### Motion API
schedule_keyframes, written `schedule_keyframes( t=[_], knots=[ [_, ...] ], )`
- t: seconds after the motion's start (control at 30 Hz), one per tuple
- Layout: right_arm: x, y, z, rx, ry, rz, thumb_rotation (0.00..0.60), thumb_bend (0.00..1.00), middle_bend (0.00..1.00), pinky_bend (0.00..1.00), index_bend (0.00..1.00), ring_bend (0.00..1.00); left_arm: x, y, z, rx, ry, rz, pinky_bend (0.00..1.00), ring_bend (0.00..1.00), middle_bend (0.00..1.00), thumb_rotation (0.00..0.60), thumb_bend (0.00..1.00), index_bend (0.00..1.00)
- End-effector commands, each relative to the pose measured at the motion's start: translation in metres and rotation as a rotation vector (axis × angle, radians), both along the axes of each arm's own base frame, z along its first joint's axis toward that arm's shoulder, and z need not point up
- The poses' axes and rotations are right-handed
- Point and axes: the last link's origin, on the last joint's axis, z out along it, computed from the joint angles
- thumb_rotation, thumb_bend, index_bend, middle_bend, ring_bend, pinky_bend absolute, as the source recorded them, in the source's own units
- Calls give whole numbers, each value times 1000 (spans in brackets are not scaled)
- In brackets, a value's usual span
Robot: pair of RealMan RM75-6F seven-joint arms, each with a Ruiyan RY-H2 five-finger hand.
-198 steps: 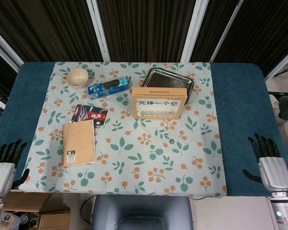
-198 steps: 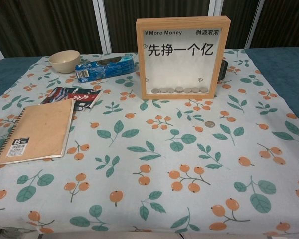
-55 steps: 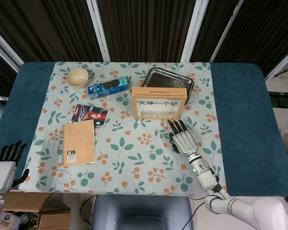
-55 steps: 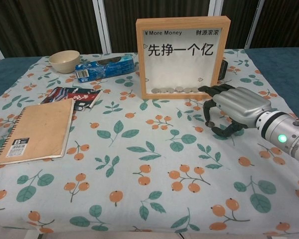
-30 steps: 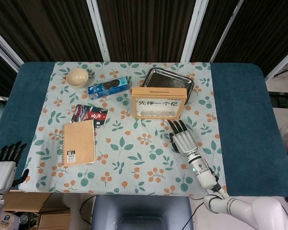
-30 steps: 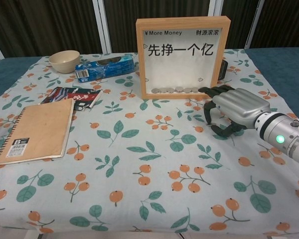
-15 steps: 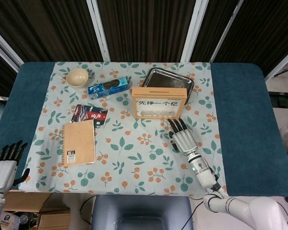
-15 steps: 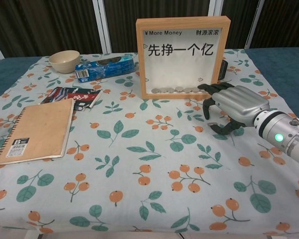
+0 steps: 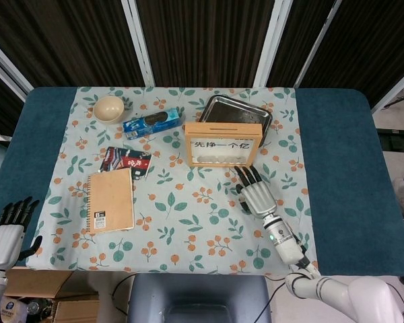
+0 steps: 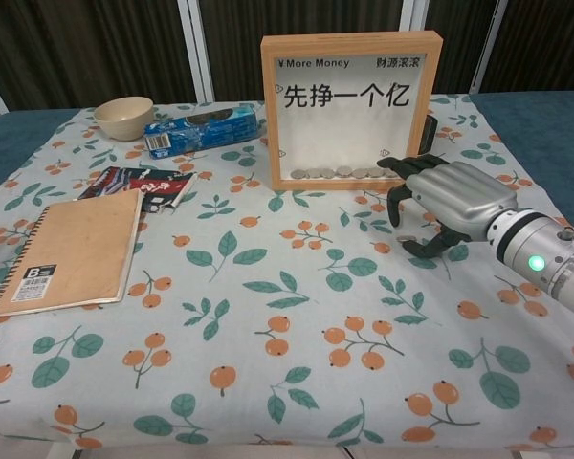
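Coin (image 10: 407,239), small and silver, lies flat on the floral tablecloth (image 9: 188,222) right of the table's middle, just in front of the wooden-framed money box (image 9: 223,145); in the head view the hand hides it. Over it arches the right hand (image 10: 438,206) (image 9: 256,192), palm down, its dark fingers (image 10: 395,206) curled downward and spread apart, tips pointing at the cloth around the coin. It grips nothing, and whether any fingertip actually touches the coin is hard to say from the chest view. The money box stands upright just beyond the hand, a row of coins along its bottom, with a metal tray (image 9: 239,111) behind it toward the table's far edge. The left hand (image 9: 7,229) hangs off the near left corner of the table, fingers straight and apart, holding nothing. Toward the left edge lies a brown spiral notebook (image 9: 111,200), a dark snack packet (image 9: 126,161) touching its far end. Near the far left corner sits a beige bowl (image 9: 109,108), a blue packet (image 9: 150,123) beside it.
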Motion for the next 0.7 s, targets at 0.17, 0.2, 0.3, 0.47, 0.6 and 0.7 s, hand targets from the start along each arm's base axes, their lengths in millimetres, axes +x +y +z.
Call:
schedule_keyframes(
  t=[0.17,0.2,0.3,0.47,0.6,0.7],
  knots=[
    [1,-1,1,-1,-6,0,600,476,113,0,612,0,0,0,0,-2,2,4,0,0,0,600,370,0],
    [1,-1,1,-1,-7,0,600,493,114,0,611,0,0,0,0,-2,2,6,0,0,0,600,369,0],
    [1,-2,1,-1,-9,-1,600,525,117,0,605,0,-1,0,0,-3,2,8,0,0,0,600,370,0],
    [2,-2,1,1,-10,-2,600,546,124,0,608,0,-1,0,-1,-4,3,10,0,0,0,600,369,0],
    [2,-2,0,4,-7,-3,600,547,127,0,621,0,-2,0,0,-3,3,12,0,0,0,600,370,0],
    [2,-2,0,3,-7,-4,600,547,131,0,644,0,-2,-1,0,-3,3,15,0,0,0,600,369,0]
  ],
)
